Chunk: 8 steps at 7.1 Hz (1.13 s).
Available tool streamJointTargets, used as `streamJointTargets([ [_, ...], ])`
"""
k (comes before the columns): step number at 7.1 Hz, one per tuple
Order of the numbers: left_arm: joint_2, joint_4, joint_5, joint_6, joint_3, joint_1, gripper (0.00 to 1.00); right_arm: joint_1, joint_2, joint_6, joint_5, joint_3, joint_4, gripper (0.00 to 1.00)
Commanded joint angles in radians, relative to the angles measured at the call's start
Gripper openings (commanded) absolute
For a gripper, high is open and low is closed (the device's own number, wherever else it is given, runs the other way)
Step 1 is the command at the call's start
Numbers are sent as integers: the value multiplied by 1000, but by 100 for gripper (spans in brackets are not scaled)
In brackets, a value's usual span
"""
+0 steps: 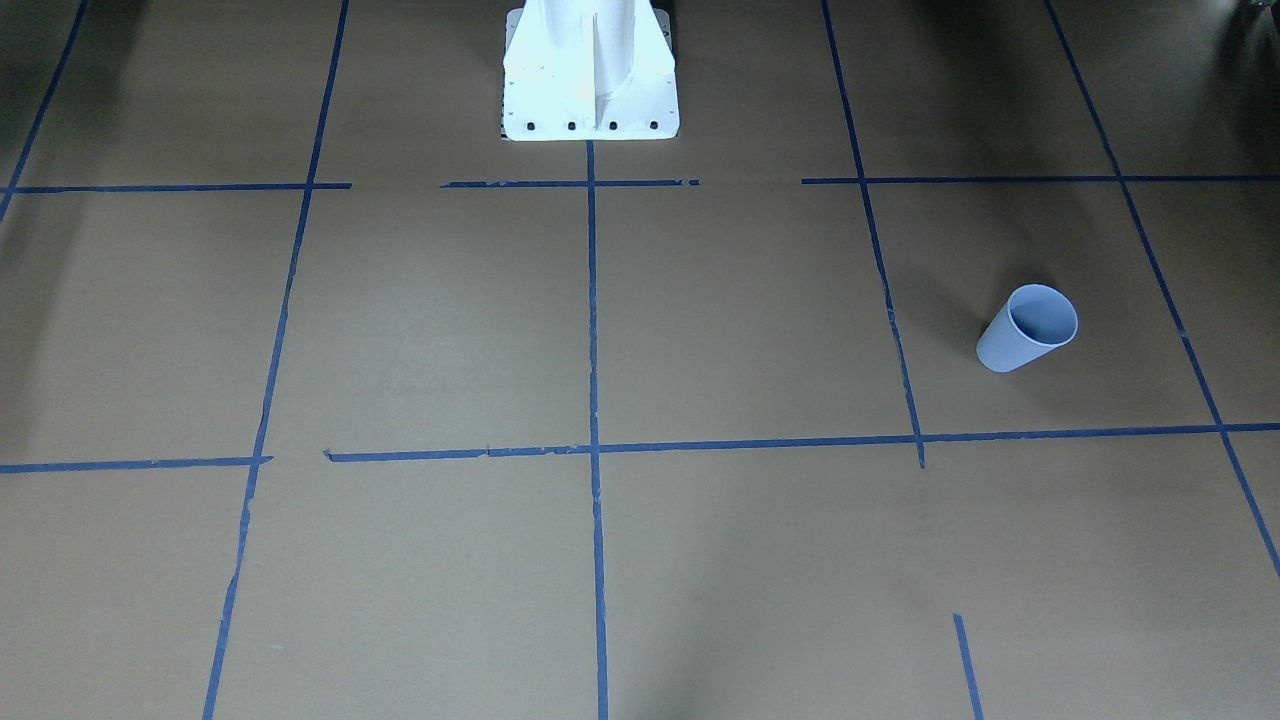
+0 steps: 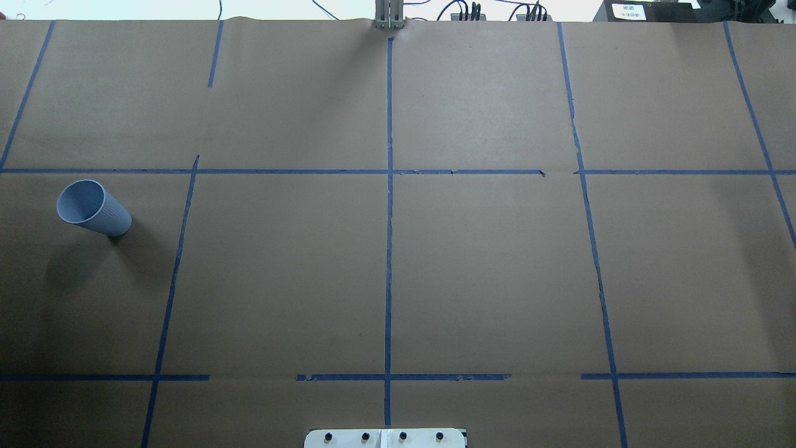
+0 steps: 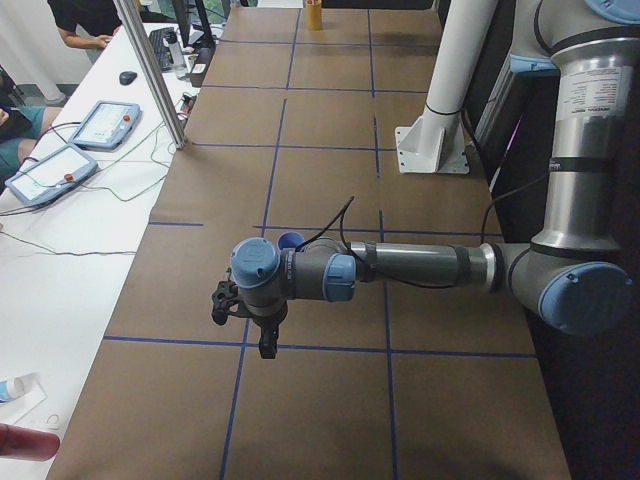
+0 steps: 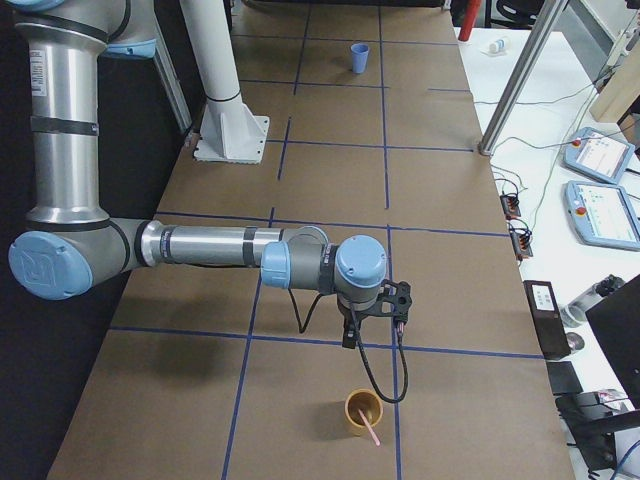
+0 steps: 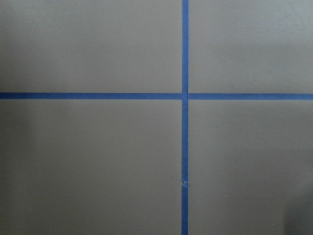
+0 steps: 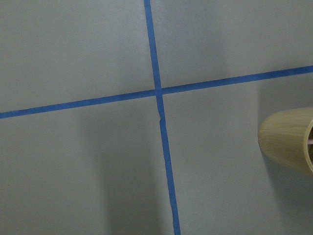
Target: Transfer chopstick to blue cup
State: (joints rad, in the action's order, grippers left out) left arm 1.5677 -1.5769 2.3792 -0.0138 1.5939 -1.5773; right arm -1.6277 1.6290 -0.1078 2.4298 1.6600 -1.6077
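Observation:
The blue cup [image 1: 1028,328] stands upright on the brown paper on my left side; it also shows in the overhead view [image 2: 93,208] and far off in the exterior right view [image 4: 359,57]. A pale pink chopstick [image 4: 371,430] leans in a tan cup [image 4: 363,412] on my right side, and that cup's edge shows in the right wrist view [image 6: 288,147]. My left gripper [image 3: 266,343] hovers above the table near the blue cup [image 3: 291,240]. My right gripper [image 4: 349,336] hovers just behind the tan cup. Both show only in the side views, so I cannot tell whether they are open or shut.
The white robot pedestal [image 1: 590,70] stands at the table's middle on the robot's side. Blue tape lines [image 2: 388,249] grid the paper. A metal post [image 4: 520,80] and control tablets [image 4: 600,215] sit along the operators' side.

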Motion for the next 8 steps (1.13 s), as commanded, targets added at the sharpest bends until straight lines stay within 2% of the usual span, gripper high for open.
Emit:
streamJointTargets([
  [1,1,0,0,0,0,2,100,2,-3,5,-5,-12,2,100],
  [3,2,-3,0,3,4,2,100,3,-3,5,-5,-16,0,100],
  [5,6,-21,6,-6,67,5,100,5,-14,-3,-3,-12,2,100],
  [6,6,-50,8,-23,111,57,100,5,-14,-3,-3,-8,2,100],
  [8,5,-60,2,-305,254,237,100,5,-14,-3,-3,-5,2,100],
])
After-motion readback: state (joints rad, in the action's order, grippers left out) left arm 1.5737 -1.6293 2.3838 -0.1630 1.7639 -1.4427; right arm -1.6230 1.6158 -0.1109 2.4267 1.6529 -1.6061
